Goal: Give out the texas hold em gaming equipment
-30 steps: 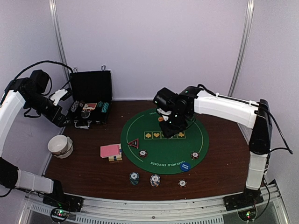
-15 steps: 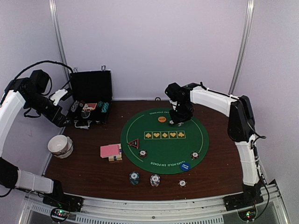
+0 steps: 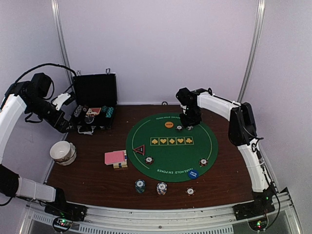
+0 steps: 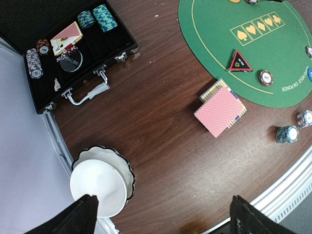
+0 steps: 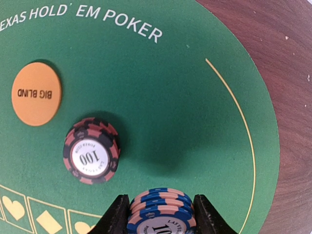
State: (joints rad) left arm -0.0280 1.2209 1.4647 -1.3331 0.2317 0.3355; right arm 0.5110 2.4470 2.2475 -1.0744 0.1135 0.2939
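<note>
Green felt covers the middle of the brown table (image 3: 87, 180), and this green mat (image 3: 170, 156) is the biggest game thing on it. Trouble could start at its far edge, at about 1 o'clock. There the right gripper (image 3: 188, 122) is squeezed onto a small chip stack (image 5: 158, 207) with blue and orange sides. The stack is a few loose chips held only by their edges. If the jaws let go too high, or tip, the chips could spill and roll off the mat. They could also knock the brown-red chip (image 5: 91, 150) close by.

The left gripper (image 4: 165, 219) is spread wide and holds nothing. It hangs over the white bowl (image 4: 100, 187). The pink cards (image 4: 220, 111) lie at about 4 o'clock from it, well apart. In the right wrist view, the orange disc (image 5: 36, 93) lies at about 10 o'clock from the held stack. The brown-red chip lies the same way but nearer. The pictures do not show if the stack touches the felt.
</note>
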